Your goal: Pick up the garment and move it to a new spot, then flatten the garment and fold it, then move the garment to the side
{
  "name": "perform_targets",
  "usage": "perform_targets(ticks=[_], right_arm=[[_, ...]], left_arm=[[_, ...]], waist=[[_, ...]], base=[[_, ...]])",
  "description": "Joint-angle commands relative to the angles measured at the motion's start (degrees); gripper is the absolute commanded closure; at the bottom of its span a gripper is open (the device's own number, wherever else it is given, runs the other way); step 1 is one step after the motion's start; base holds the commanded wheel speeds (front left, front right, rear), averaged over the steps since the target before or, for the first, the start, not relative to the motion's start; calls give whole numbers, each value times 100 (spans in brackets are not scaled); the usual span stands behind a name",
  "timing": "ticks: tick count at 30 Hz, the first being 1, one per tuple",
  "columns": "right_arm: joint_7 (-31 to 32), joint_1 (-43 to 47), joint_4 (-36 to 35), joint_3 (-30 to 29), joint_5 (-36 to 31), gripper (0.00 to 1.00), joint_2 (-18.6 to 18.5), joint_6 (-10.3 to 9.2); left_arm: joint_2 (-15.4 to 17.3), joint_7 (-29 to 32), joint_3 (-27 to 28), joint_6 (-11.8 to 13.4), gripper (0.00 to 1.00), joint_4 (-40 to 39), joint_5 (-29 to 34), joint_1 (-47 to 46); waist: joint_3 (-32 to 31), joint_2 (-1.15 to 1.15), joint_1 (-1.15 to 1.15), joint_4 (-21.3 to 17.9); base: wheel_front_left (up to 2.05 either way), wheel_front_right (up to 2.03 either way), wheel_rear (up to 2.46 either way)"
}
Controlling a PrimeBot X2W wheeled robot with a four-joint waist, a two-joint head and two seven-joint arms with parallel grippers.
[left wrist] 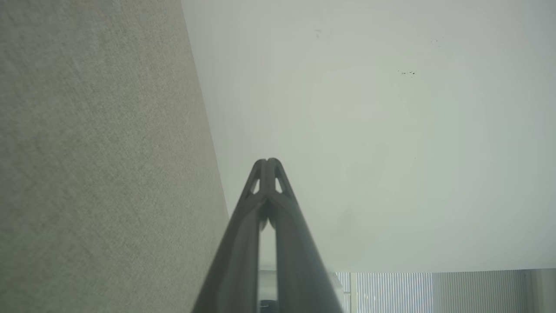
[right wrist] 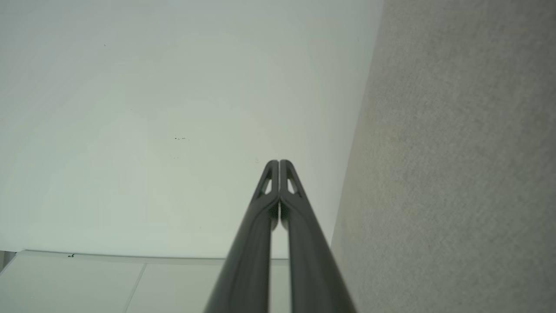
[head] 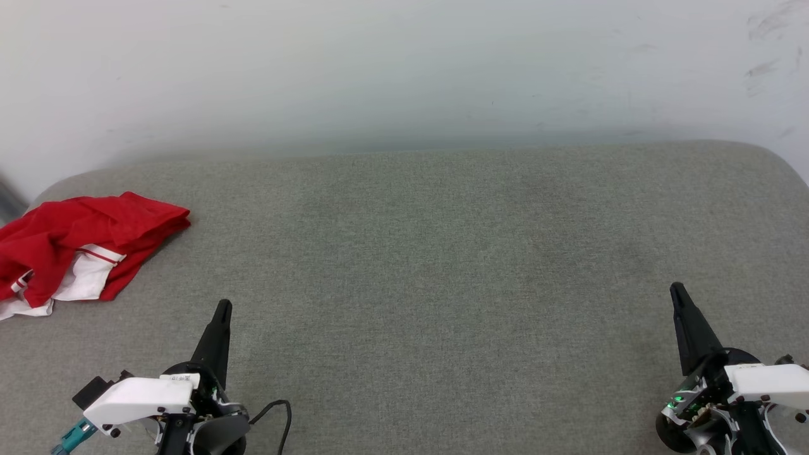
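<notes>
The garment [head: 76, 253], red with white sleeve cloth and striped trim, lies crumpled at the far left of the grey cushioned surface [head: 442, 265], partly cut off by the head view's left edge. Its lettering is hidden in the folds. My left gripper [head: 223, 306] rests low at the lower left, to the right of and nearer than the garment, fingers pressed together and holding nothing; its wrist view shows the tips [left wrist: 267, 161] touching. My right gripper [head: 676, 289] sits at the lower right, far from the garment, its fingers [right wrist: 279, 163] also together and empty.
A pale wall [head: 404, 69] rises behind the cushioned surface, whose back corners are rounded. A black cable [head: 278, 411] loops by the left wrist. A window blind [left wrist: 434, 291] shows in the left wrist view.
</notes>
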Motion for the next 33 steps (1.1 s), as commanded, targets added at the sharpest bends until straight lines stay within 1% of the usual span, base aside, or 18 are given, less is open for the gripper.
perform_targets(ticks=[1, 31, 32, 33], right_arm=[[6, -57, 5, 1, -28, 100, 18, -2], [5, -57, 5, 2, -26, 100, 17, -2], [-1, 0, -1, 2, 0, 0, 1, 0], [-4, 15, 23, 5, 1, 100, 1, 0]], left_arm=[[5, 21, 18, -19, 100, -4, 0, -33], [4, 21, 18, -19, 100, -4, 0, -33], [0, -1, 0, 0, 0, -1, 1, 1], [-2, -11, -6, 1, 100, 26, 2, 11]], waist=[[0, 0, 0, 0], [0, 0, 0, 0], [0, 0, 0, 0], [0, 0, 0, 0]], base=[[0, 0, 0], [0, 0, 0], [0, 0, 0], [0, 0, 0]])
